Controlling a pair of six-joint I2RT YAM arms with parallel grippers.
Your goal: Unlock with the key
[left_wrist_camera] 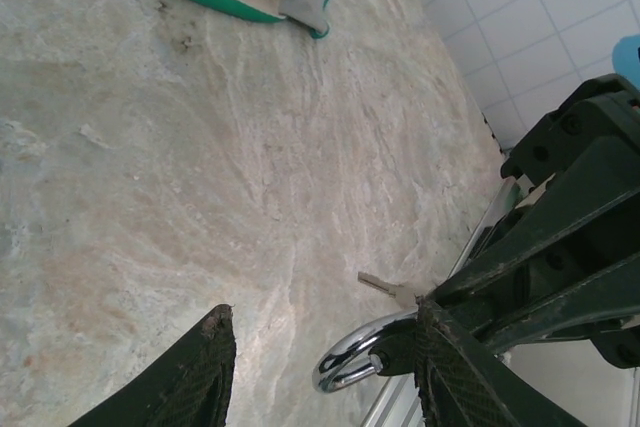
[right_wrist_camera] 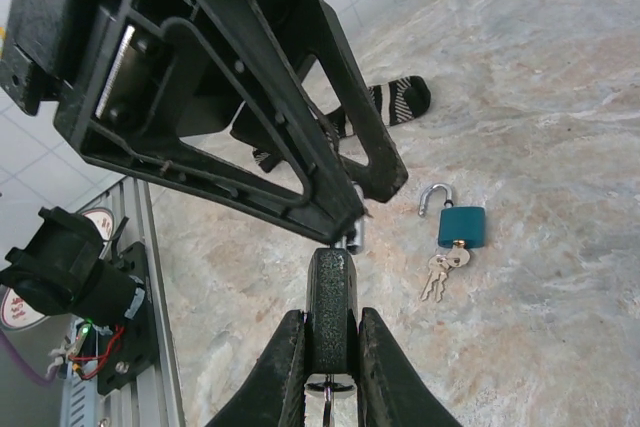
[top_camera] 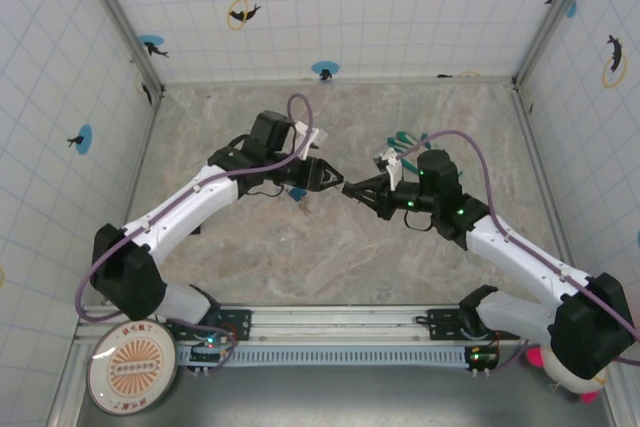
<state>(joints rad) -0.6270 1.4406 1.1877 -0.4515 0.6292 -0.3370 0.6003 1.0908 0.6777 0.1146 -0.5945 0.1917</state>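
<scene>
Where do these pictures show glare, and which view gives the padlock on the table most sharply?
Left wrist view: strong glare on the chrome shackle. Right wrist view: the blue padlock on the table is sharp and evenly lit. Top external view: even, soft light.

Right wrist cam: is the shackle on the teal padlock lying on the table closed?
No, the padlock lies on the table with its shackle swung up, one end free of the body.
</scene>
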